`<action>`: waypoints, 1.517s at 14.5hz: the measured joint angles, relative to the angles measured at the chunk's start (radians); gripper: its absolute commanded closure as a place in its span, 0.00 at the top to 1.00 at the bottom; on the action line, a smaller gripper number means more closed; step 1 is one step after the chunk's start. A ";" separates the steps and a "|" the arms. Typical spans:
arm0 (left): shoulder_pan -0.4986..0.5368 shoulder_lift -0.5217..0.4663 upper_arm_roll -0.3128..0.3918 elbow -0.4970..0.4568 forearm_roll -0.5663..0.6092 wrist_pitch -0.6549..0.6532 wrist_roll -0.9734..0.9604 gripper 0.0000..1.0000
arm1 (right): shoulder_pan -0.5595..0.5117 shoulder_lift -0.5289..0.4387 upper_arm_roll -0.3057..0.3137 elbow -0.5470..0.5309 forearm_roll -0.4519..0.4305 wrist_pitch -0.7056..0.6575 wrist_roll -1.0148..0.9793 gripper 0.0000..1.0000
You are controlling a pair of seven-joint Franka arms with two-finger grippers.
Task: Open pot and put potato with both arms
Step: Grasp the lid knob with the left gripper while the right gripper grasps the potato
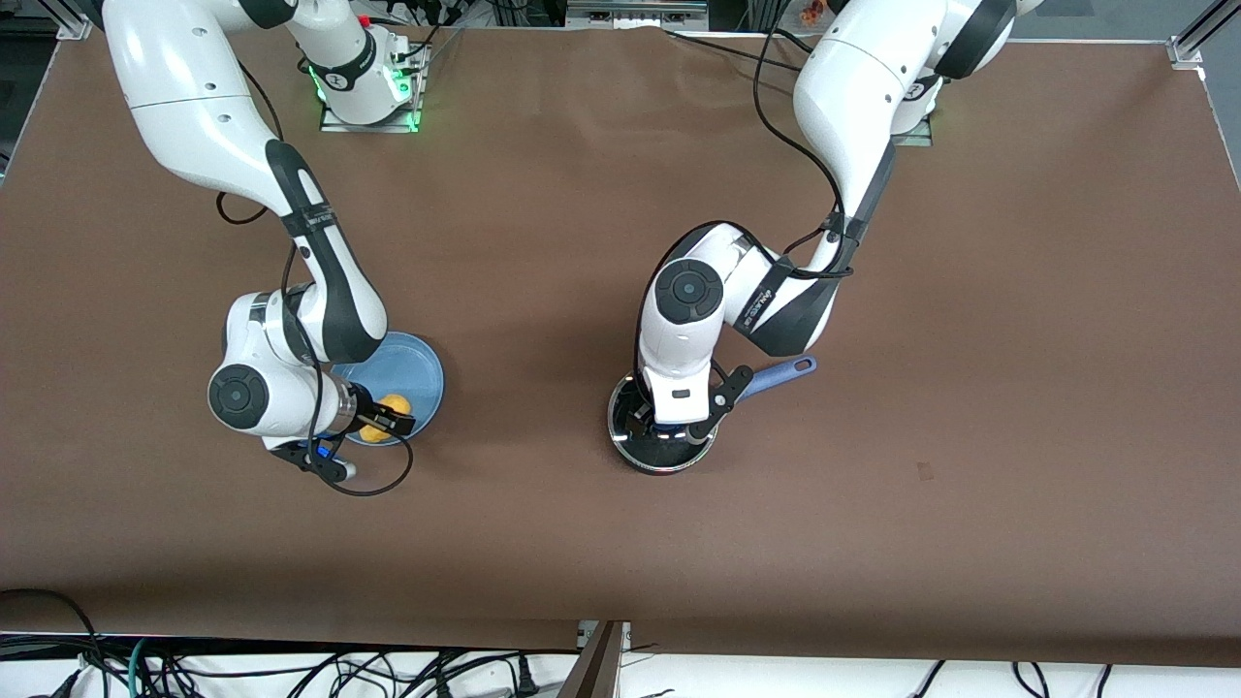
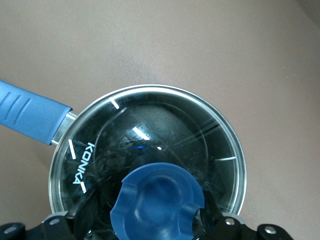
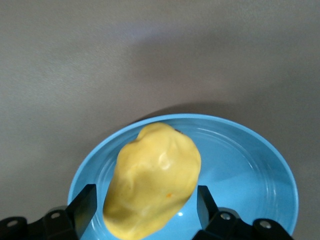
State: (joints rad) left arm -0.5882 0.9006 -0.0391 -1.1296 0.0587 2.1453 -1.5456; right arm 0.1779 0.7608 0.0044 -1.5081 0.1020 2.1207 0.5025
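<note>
Left wrist view: "KONKA" on pot (image 2: 150, 155) lid.

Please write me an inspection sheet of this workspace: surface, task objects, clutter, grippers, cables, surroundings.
Surface: brown table, bare around the items.
Job's things: small black saucepan with long blue handle, round glass lid in place, blue knob on top. Small oval yellow potato lies on a flat light-blue plate, toward the right arm's end.
Clutter: nothing seen.
Grippers: left gripper at the lid knob, jaws either side of it. Right gripper low over the plate, jaws open, apart from the potato's sides.
Cables: black cable loops off the right wrist; more along the table's near edge.
Surroundings: metal frame posts at the corners.
</note>
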 measured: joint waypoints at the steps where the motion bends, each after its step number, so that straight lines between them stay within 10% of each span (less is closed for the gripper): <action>1: 0.000 0.001 0.000 0.001 0.000 0.000 0.000 0.74 | -0.001 0.000 0.000 -0.003 0.000 0.001 -0.008 0.86; 4: -0.002 0.001 0.000 0.012 0.004 0.002 0.000 0.56 | -0.014 0.000 -0.007 -0.004 0.000 0.008 -0.057 0.77; 10: -0.007 0.005 0.000 0.012 0.016 0.000 0.000 0.41 | -0.032 -0.003 -0.005 -0.006 0.001 0.008 -0.081 0.19; 22: -0.007 0.004 0.005 0.022 0.016 -0.016 0.000 0.23 | -0.019 -0.143 0.002 0.157 0.002 -0.381 -0.087 0.20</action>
State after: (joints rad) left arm -0.5949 0.9044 -0.0340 -1.1072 0.0744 2.1296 -1.5456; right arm 0.1585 0.6175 0.0063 -1.3510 0.1037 1.7393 0.4154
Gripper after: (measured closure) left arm 0.463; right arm 0.392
